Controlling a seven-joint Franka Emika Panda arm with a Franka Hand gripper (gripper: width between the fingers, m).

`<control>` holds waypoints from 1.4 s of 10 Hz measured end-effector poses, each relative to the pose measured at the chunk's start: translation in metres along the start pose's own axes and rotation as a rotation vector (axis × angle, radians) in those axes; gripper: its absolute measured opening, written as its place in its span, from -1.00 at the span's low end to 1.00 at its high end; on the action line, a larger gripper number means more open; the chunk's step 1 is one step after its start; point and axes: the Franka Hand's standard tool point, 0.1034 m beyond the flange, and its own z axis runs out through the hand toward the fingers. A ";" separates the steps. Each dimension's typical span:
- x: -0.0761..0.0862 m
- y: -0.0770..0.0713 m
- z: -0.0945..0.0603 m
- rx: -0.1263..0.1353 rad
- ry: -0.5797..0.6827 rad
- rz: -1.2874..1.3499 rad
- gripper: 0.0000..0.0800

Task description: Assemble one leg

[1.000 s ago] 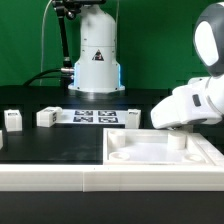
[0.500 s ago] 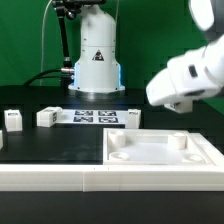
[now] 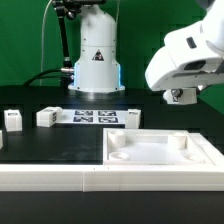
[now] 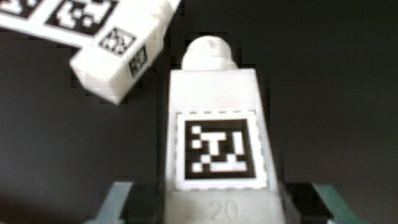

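In the wrist view, a white leg with a square black-and-white tag stands between my fingers, its rounded peg end pointing away. My gripper is shut on it. In the exterior view my gripper hangs at the upper right, well above the far right corner of the large white panel; only a small part of the held leg shows under the hand. The panel's raised corner sockets are bare.
Loose tagged legs lie on the black table at the exterior view's left, and one right of the marker board. The marker board lies before the robot base. Part of the held leg shows below my gripper.
My gripper has risen almost straight up from the table behind the panel and now hangs high above it. The panel and loose legs have not moved.
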 end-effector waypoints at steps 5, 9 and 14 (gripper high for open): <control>0.018 0.038 -0.070 -0.006 0.324 -0.038 -0.27; 0.027 0.040 -0.069 -0.033 0.574 -0.032 -0.27; 0.055 0.068 -0.100 0.012 0.861 0.075 -0.27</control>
